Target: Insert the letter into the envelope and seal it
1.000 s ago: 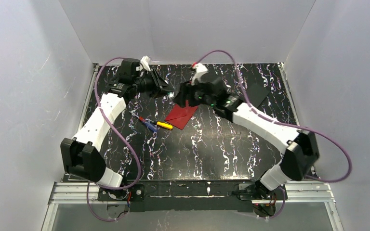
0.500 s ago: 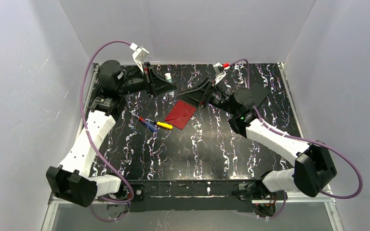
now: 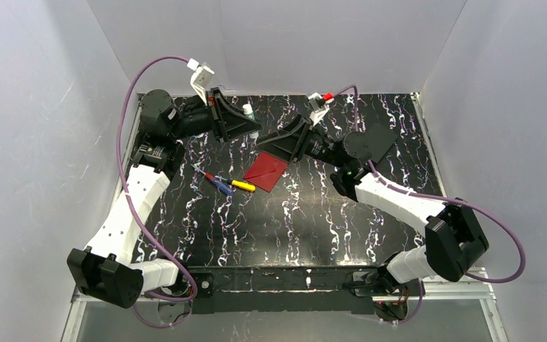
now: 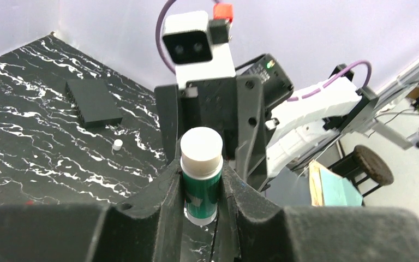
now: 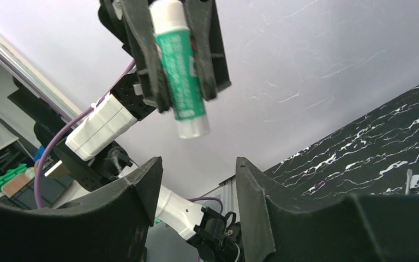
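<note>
Your left gripper [image 4: 202, 180] clamps a green glue stick [image 5: 181, 65] aloft; your right gripper [image 5: 196, 166] stands open facing its tip; red envelope [image 3: 267, 169] lies flat on the table [image 3: 327, 214].

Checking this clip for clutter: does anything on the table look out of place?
A small white cap-like piece lies loose on the table beside the black sheet, away from the glue stick held by the left gripper.
</note>
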{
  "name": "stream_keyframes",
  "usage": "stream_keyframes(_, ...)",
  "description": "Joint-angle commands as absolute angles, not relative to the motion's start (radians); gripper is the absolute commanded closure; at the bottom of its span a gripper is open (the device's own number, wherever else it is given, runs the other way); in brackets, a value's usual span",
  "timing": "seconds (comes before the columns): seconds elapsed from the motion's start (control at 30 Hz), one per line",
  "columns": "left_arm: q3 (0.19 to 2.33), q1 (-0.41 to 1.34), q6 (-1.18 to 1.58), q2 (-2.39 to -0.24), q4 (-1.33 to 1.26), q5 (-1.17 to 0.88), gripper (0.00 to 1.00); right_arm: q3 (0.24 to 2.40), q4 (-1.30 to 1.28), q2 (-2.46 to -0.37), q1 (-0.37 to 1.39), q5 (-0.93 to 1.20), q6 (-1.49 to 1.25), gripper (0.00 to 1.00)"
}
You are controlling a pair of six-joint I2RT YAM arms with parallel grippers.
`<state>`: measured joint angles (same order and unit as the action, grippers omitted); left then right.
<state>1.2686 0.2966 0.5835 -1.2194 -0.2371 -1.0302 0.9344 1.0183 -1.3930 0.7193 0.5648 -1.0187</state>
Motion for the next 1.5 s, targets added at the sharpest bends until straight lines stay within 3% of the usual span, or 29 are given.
stream_keyframes(0.0, 1.261, 0.295, 0.778, -1.199, -0.397, -1.004, 1.0, 0.975, 1.089, -1.396, 0.73, 0.508, -1.043, 0.43)
stream_keyframes(0.3, 1.247, 0.296, 0.874, -1.212, -0.506, -1.014, 1.0, 1.01, 1.345, -1.466, 0.742, 0.493, -1.215, 0.32)
stream_keyframes(0.67, 1.223, 0.296, 0.905, -1.221, -0.587, -1.051, 1.0, 1.047, 1.394, -1.517, 0.742, 0.485, -1.264, 0.45)
stream_keyframes(0.83, 1.214, 0.295, 0.922, -1.227, -0.616, -1.054, 1.0, 1.058, 1.386, -1.528, 0.742, 0.489, -1.272, 0.46)
stream_keyframes(0.93, 1.215, 0.296, 0.928, -1.231, -0.621, -1.051, 1.0, 1.064, 1.349, -1.527, 0.744, 0.495, -1.257, 0.55)
stream_keyframes(1.07, 1.216, 0.296, 0.936, -1.232, -0.623, -1.031, 1.0, 1.066, 1.305, -1.523, 0.744, 0.508, -1.222, 0.79)
stream_keyframes(1.23, 1.195, 0.296, 0.93, -1.23, -0.592, -0.97, 1.0, 1.085, 0.978, -1.462, 0.744, 0.481, -0.989, 0.99)
stream_keyframes(1.37, 1.137, 0.294, 0.788, -1.206, -0.298, -0.733, 1.0, 1.154, 0.47, -1.434, 0.748, 0.309, -0.623, 0.99)
stream_keyframes(1.47, 1.121, 0.292, 0.767, -1.235, -0.113, -0.582, 1.0, 1.178, 0.276, -1.454, 0.749, 0.163, -0.452, 0.99)
